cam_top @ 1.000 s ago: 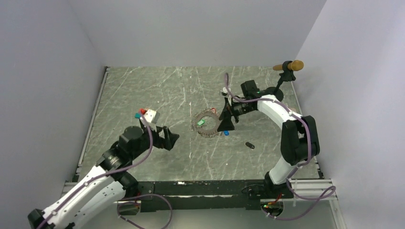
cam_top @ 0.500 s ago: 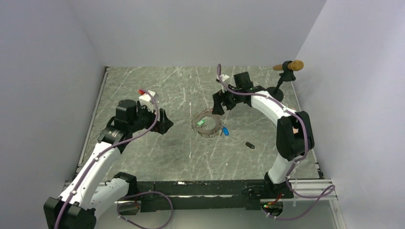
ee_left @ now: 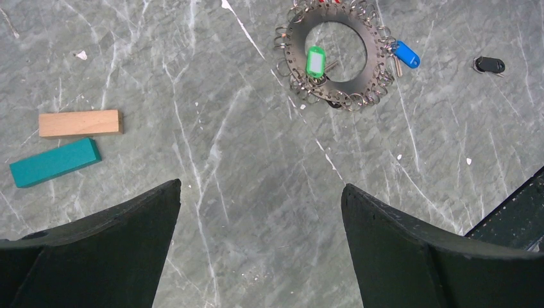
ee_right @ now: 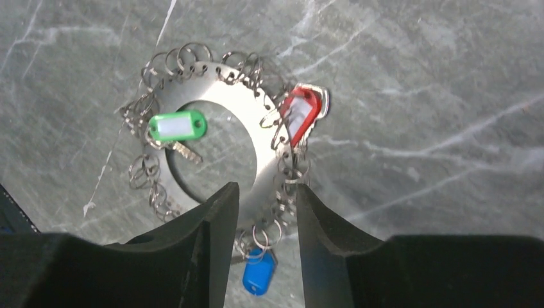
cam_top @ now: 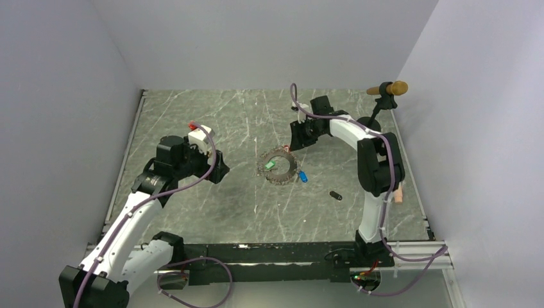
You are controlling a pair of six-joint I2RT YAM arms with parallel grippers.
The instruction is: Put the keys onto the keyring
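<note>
The keyring (cam_top: 282,177) lies flat mid-table, a metal disc edged with small rings. A green key (cam_top: 270,164) rests in its hole and a blue key (cam_top: 303,176) sits at its right edge. A black key (cam_top: 335,195) lies apart to the right. The right wrist view shows the keyring (ee_right: 247,109), the green key (ee_right: 176,126), a red key (ee_right: 301,110) and the blue key (ee_right: 259,277). My right gripper (ee_right: 266,189) hovers above, jaws narrowed but apart, holding nothing. My left gripper (ee_left: 261,186) is wide open, with the keyring (ee_left: 375,45) far ahead.
A wooden block (ee_left: 79,123) and a teal block (ee_left: 54,162) lie left of the left gripper. A black stand with a tan handle (cam_top: 385,90) is at the far right corner. Grey walls enclose the table on three sides.
My right gripper has come down toward the far side of the keyring, and its jaws have narrowed. My left arm has moved a little to the left and toward the far side, still open.
</note>
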